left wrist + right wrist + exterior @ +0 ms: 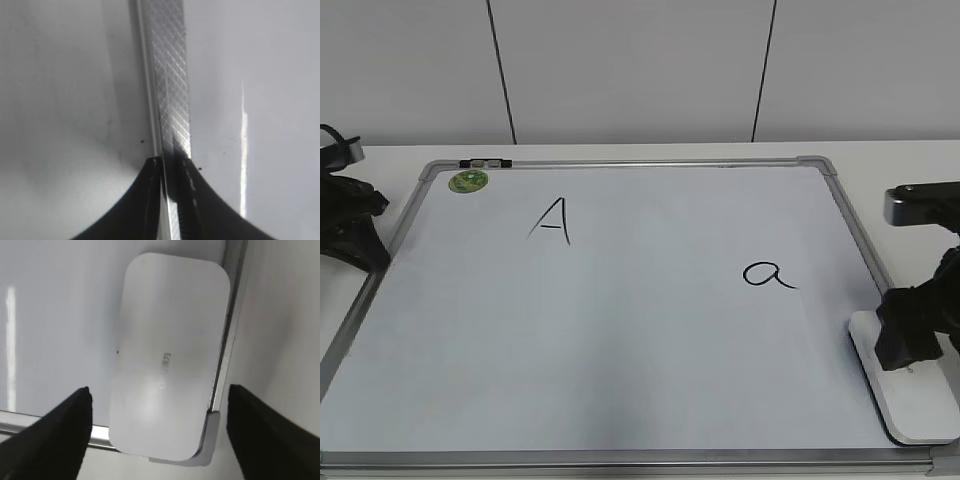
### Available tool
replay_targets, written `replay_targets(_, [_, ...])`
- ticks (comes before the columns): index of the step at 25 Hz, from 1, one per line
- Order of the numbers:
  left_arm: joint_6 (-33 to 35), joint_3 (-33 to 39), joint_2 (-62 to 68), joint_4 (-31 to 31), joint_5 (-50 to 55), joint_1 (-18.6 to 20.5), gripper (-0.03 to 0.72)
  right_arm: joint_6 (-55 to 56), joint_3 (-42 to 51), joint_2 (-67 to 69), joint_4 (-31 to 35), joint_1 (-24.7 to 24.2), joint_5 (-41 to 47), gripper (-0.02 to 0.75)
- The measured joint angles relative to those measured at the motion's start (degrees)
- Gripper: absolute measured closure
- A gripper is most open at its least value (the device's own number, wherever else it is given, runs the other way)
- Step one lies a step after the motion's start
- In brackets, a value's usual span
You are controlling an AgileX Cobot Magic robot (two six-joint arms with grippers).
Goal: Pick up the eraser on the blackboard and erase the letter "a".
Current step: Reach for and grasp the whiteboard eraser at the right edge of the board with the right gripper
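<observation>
Eraser [170, 355]: flat white oblong, lying printed face up in the near right corner of the blackboard [620, 380], its long edge along the right frame rail; not yet lifted.

Right gripper [157, 405]: poised directly above the eraser, fingers spread wide to either side of its width, touching nothing; placed so, judged ready to descend and clamp the long sides.

Letter "a" [767, 274]: intact, left of the eraser on the blackboard, near it.

Capital "A" [552, 220]: farther left, upper area; to be spared.

Left gripper [172, 165]: parked at the blackboard's left frame rail, fingers astride it; whether clamped, cannot tell.
</observation>
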Motion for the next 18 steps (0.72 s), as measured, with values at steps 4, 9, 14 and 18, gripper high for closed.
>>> replay_targets(4, [0.0, 0.0, 0.0, 0.0, 0.0, 0.0, 0.629, 0.2, -0.4, 2.5, 0.0, 0.0, -0.9, 0.085])
replay_targets(9, [0.0, 0.0, 0.0, 0.0, 0.0, 0.0, 0.629, 2.0, -0.5, 5.7, 0.1, 0.0, -1.7, 0.077])
replay_targets(14, [0.0, 0.0, 0.0, 0.0, 0.0, 0.0, 0.629, 3.2, -0.6, 8.0, 0.1, 0.0, -3.3, 0.076])
replay_targets(18, [0.0, 0.0, 0.0, 0.0, 0.0, 0.0, 0.629, 4.4, -0.6, 9.7, 0.2, 0.0, -5.1, 0.076])
